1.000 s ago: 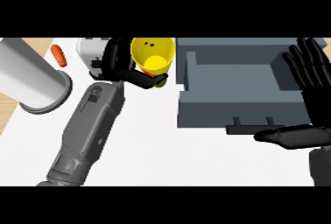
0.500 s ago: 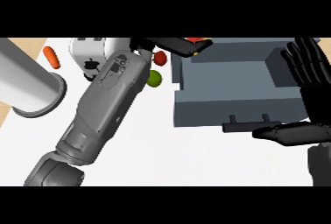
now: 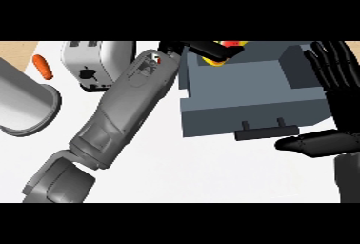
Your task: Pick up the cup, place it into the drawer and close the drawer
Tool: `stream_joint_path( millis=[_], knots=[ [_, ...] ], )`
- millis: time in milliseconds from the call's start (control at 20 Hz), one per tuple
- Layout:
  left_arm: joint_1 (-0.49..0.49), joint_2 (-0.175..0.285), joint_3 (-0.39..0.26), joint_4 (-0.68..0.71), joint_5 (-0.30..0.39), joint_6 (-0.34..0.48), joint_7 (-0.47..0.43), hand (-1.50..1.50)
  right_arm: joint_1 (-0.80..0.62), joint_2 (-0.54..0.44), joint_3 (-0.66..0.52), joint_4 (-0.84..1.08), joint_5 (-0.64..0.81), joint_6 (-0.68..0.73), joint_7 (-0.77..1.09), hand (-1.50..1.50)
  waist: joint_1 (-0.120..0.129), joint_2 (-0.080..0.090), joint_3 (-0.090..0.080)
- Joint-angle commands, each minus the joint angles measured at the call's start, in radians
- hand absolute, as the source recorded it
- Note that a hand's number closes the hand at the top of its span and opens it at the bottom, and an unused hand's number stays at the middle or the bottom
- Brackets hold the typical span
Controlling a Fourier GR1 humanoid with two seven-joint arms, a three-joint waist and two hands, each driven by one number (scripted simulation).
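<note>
Cup [image 3: 231, 44]: only a sliver of yellow and red shows, over the drawer's far left corner, near the counter's far edge.
Left hand [image 3: 207, 49]: its fingers are curled and clamped on the cup. The forearm slants up from the counter's near left corner, I'd say to get the cup above the open box.
Drawer [image 3: 246, 95]: pulled out with its handle [image 3: 264, 132] facing the near edge. It has to be open for the cup to go in.
Right hand [image 3: 336, 81]: resting by the counter's [image 3: 197, 167] right edge, fingers straight and apart, thumb just off the drawer's near right corner. It looks handy for the closing push.
Hidden: the fingers cover most of the cup. I cannot tell whether it is upright, or above the rim or already below it.
Cut off: a grey cylinder [image 3: 25, 105] at the left edge.
Unclear: a small orange thing [image 3: 42, 66] beside the toaster [image 3: 91, 62].
</note>
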Motion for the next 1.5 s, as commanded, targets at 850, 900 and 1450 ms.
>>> stream_joint_path(
  millis=[850, 900, 1450],
  knots=[
    [0.09, 0.0, -0.159, 0.004, 0.25, -0.087, -0.101, -1.5, -0.14, 0.038, 0.157, 0.067, -0.148, 0.198, 0.005, 1.5, -0.12, 0.034, -0.002],
    [0.074, 0.0, -0.143, 0.003, 0.268, -0.092, -0.109, -1.5, -0.118, 0.045, 0.196, 0.041, -0.165, 0.238, 0.006, 1.5, -0.131, 0.033, -0.002],
    [0.055, 0.0, -0.106, 0.018, 0.382, -0.025, -0.246, -1.5, -0.011, -0.167, 0.344, 0.026, 0.008, 0.439, 0.121, -1.5, -0.026, 0.002, -0.001]
  ],
)
